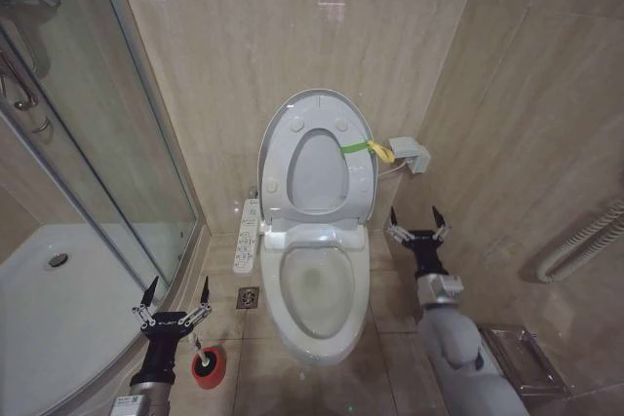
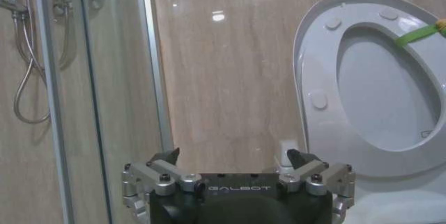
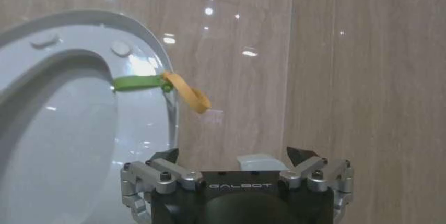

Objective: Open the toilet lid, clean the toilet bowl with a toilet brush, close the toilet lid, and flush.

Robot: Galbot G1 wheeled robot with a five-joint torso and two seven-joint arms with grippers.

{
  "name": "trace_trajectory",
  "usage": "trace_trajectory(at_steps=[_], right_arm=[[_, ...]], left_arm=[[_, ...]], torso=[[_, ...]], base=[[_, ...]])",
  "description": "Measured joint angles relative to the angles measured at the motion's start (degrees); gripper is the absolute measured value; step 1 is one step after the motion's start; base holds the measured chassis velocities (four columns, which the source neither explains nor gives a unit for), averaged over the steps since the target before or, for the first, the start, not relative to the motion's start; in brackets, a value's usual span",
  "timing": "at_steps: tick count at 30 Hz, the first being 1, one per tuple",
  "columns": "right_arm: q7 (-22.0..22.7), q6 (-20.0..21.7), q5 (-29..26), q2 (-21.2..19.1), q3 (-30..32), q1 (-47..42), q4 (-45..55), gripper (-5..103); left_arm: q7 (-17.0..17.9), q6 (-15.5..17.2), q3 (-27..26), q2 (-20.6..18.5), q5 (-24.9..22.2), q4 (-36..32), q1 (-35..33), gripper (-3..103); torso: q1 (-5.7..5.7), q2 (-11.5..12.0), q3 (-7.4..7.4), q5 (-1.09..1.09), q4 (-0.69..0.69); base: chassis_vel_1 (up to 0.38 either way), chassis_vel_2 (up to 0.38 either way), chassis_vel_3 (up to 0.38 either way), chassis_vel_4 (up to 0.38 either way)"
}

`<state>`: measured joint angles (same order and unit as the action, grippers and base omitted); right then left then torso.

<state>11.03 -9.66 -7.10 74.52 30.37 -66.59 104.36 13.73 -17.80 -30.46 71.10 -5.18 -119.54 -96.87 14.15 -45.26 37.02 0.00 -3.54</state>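
Note:
The toilet lid [image 1: 317, 96] stands raised against the back wall, with the ring seat [image 1: 283, 158] up in front of it and a green-and-yellow band [image 1: 366, 149] on its right edge. Below, the white toilet bowl [image 1: 276, 289] lies uncovered. Left of the bowl, the toilet brush [image 1: 196, 346] stands in its red cup [image 1: 208, 367] on the floor. My left gripper [image 1: 179, 284] hangs open just above that cup, holding nothing. At the bowl's right, my right gripper [image 1: 414, 216] is open and holds nothing. The wrist views show the left gripper [image 2: 232, 156] and right gripper [image 3: 231, 153] facing the raised lid [image 2: 418, 10] [image 3: 150, 41].
A glass shower door [image 1: 117, 143] and curved white shower tray [image 1: 58, 309] close in the left side. A control panel [image 1: 249, 236] and floor drain [image 1: 248, 297] lie left of the bowl. On the right are a wall box [image 1: 408, 153], a ribbed hose [image 1: 585, 236] and a metal tray [image 1: 522, 358].

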Motion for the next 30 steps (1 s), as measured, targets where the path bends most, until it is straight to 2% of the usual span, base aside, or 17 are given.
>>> trace_trajectory(at_steps=[13, 30], right_arm=[[0.43, -0.27, -1.92, -1.75, -1.27, 11.29, -11.22, 100], [-0.42, -2.31, -1.11, 1.43, -2.87, 30.27, -28.92, 100]], left_arm=[[0.0, 0.0, 0.0, 0.0, 0.0, 0.0, 0.0, 100], [0.0, 0.0, 0.0, 0.0, 0.0, 0.0, 0.0, 100]], torso=[[0.0, 0.0, 0.01, 0.01, 0.0], [0.0, 0.0, 0.0, -0.01, 0.01]], base=[[0.0, 0.0, 0.0, 0.0], [0.0, 0.0, 0.0, 0.0]])
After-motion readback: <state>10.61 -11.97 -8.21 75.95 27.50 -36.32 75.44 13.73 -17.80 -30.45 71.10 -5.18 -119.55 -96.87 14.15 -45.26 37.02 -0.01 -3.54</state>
